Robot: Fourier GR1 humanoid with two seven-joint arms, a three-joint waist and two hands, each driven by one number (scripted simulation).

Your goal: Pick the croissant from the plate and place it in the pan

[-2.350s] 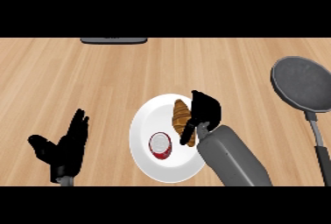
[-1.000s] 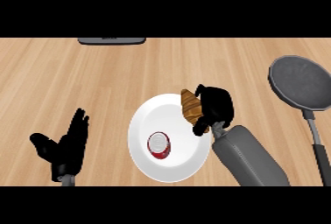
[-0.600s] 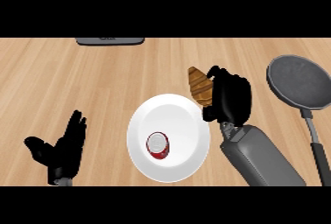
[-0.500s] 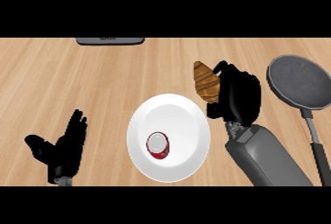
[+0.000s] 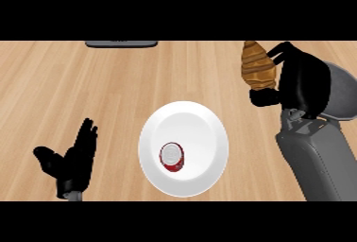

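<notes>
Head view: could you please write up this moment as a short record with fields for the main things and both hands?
croissant: held off the plate, above the counter, beside the pan
right hand: curled round the croissant, partly hiding the pan
pan: at the right edge, mostly covered by the right hand and forearm
plate: white, mid-counter, holding only a small red and white item
left hand: open, resting at lower left, fingers up
dark object: at the counter's far edge, cut off; cannot tell what it is
</notes>
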